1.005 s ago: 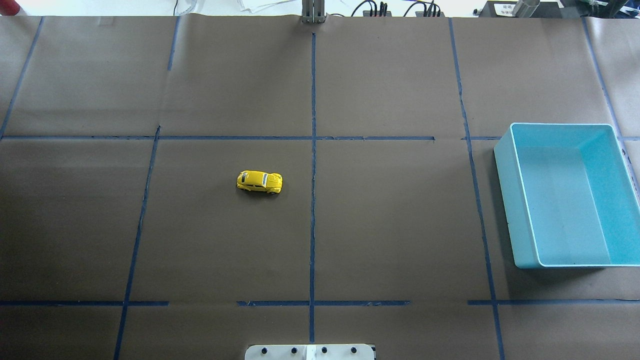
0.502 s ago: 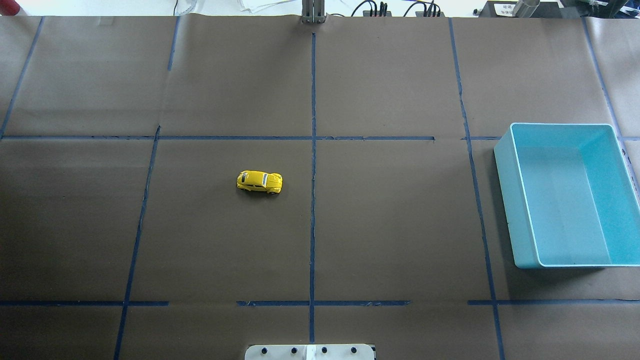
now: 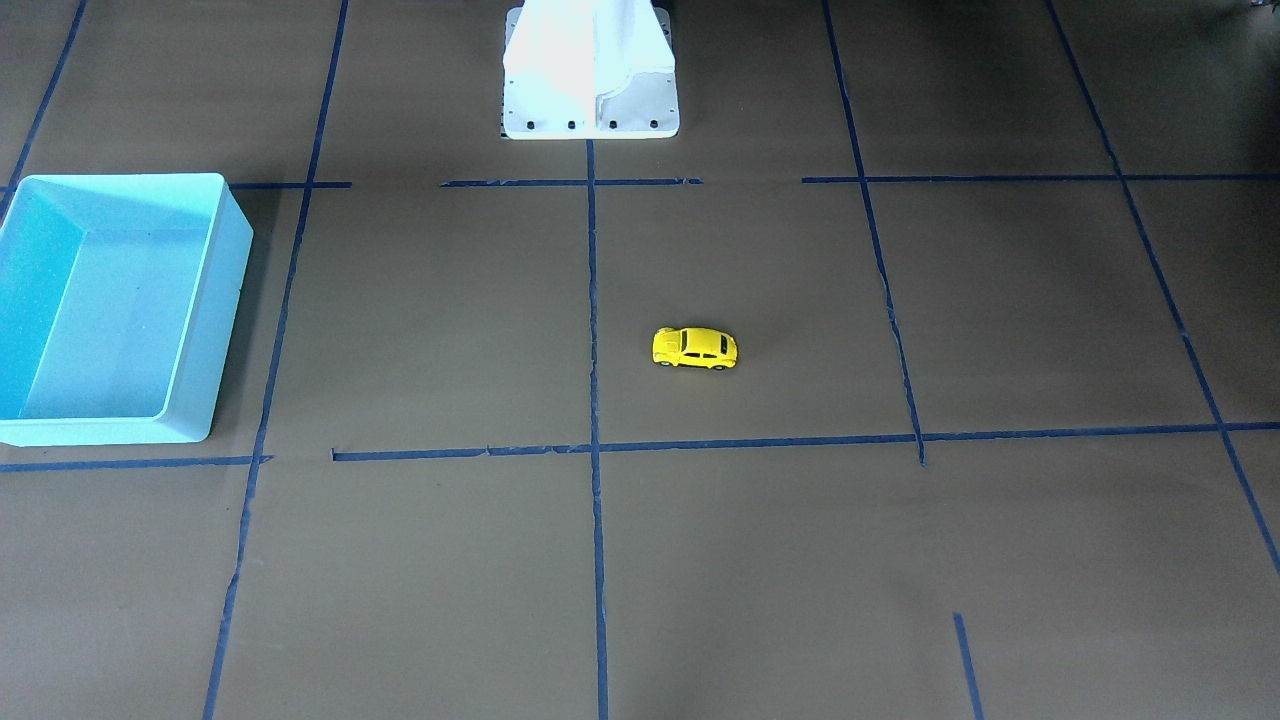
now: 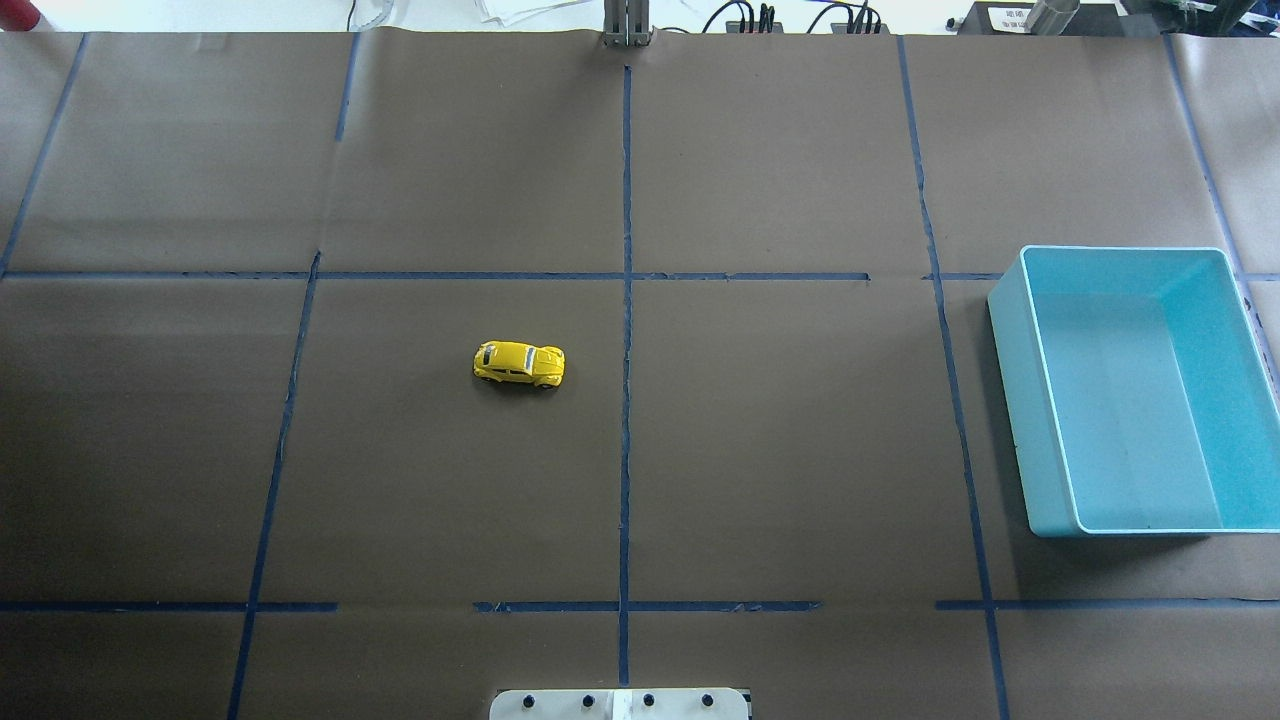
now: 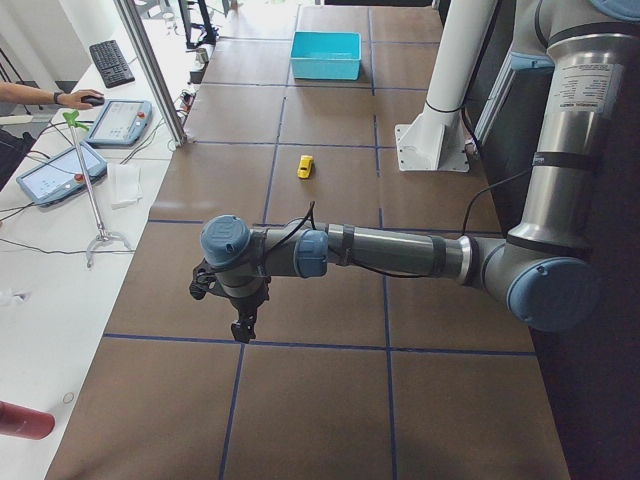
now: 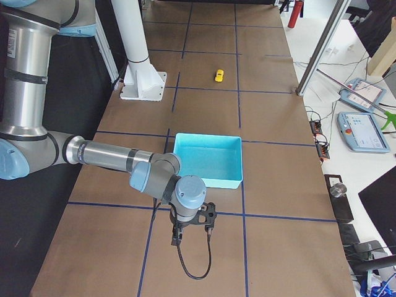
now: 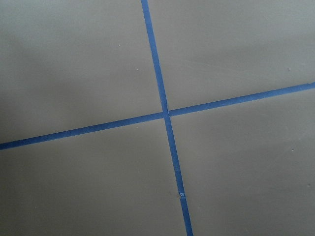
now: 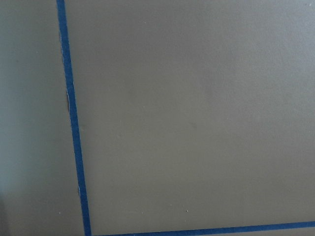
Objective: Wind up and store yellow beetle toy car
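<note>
Seen from over the robot's shoulders, a white metal base plate (image 4: 620, 704) sat at 6 o'clock on the brown paper-covered bench (image 4: 800, 450), which was gridded with blue tape. Farther in, the tiny bright yellow beetle toy car (image 4: 519, 364) stood on its wheels just 9 o'clock of centre. A turquoise rectangular plastic bin (image 4: 1018, 400) sat at 3 o'clock, well apart. The left claw (image 5: 242, 326) and right claw (image 6: 192, 230) hung over opposite bench ends; both were open.

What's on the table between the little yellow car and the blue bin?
Nothing stands there: only brown paper crossed by two blue tape lines separates the car and the bin, as the overhead view shows.
</note>
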### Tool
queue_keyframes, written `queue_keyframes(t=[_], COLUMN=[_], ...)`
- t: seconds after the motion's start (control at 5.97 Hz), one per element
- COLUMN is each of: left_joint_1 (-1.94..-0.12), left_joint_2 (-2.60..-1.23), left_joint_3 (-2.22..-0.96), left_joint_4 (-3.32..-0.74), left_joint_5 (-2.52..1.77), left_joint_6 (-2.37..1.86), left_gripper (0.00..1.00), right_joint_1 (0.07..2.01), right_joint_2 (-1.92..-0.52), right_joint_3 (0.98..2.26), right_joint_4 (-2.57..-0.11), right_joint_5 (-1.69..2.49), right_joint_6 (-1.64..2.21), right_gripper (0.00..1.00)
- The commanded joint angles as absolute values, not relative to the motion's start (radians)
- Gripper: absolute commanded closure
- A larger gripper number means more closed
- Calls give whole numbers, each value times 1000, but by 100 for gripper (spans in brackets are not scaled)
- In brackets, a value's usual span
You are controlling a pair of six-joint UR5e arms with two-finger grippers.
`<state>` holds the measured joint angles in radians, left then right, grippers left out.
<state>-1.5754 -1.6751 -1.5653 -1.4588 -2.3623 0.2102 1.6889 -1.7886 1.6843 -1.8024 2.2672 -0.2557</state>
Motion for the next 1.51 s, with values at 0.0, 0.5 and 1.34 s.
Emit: queue_keyframes(t=[0.0,0.5,1.34], left_joint_1=[-1575,-1575,-1575], left_joint_2=[-1675,-1675,-1677], left_joint_3=[-1565,-1565,-1565], left_joint_4=[-1459,-1459,-1459], left_joint_5=[-2362,-2362,-2362], left_joint_6=[210,210,210], left_gripper=[0,0,0], right_joint_1=[1689,1689,1689], right_joint_2=[-1789,-1787,-1775], right_joint_3=[1684,1684,1704], right_joint_4=[-1802,-1802,-1801], right_joint_5=[2267,2269,2272], right_joint_6=[-255,-255,-252], right_gripper=[0,0,0])
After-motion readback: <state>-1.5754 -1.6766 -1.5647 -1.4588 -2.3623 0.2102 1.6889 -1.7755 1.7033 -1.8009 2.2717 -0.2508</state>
